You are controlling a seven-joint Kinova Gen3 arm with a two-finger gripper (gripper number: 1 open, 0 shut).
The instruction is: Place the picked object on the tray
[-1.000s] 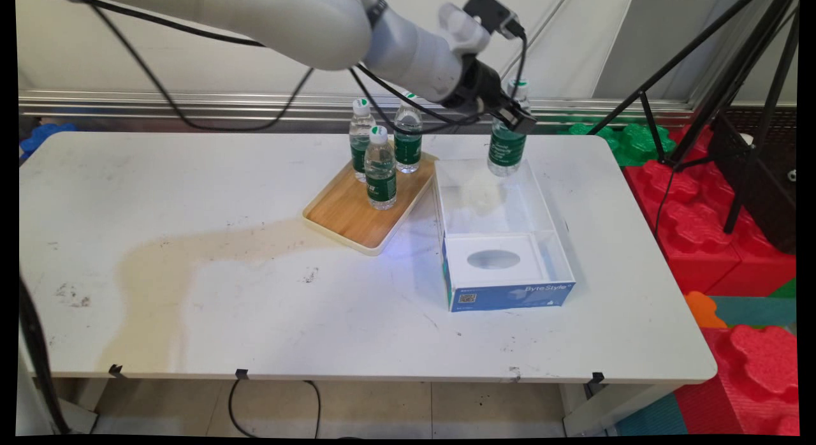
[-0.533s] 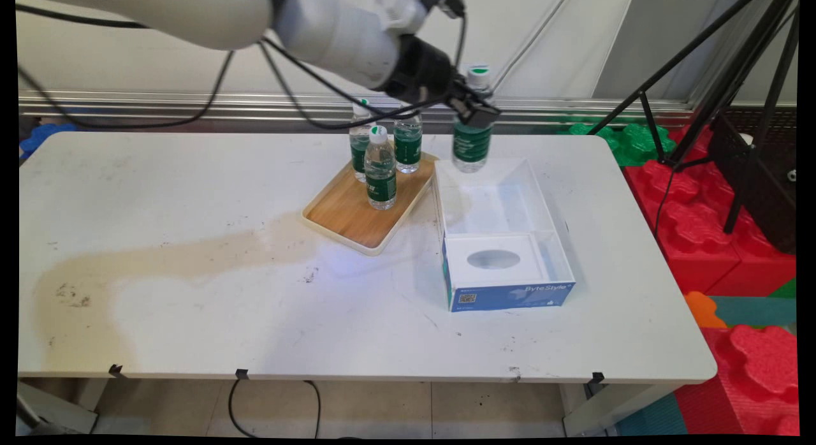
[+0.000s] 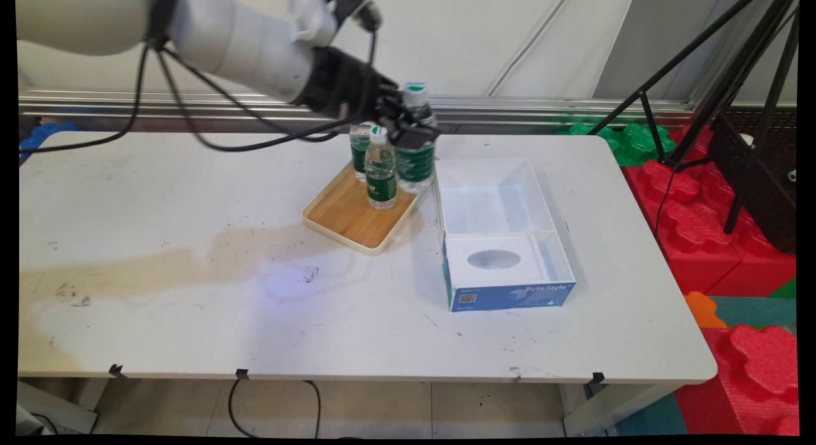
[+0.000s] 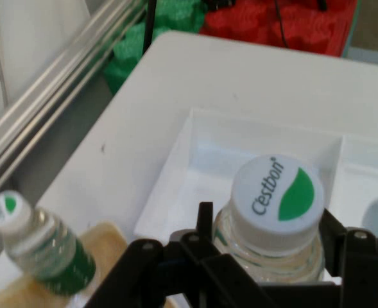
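Gripper point(image 3: 413, 127) clamped on neck of a clear plastic water bottle point(image 3: 415, 158), fingers closed just under its white/green cap point(image 4: 277, 196), so it hangs upright, carried off the table point(image 3: 191, 305). Bottle is over the far-right end of the bamboo tray point(image 3: 347, 218), at 9 o'clock of the open white box point(image 3: 503, 241). Three more green-labelled bottles stand on tray, nearest point(image 3: 380, 171) at 9 o'clock of the held one.
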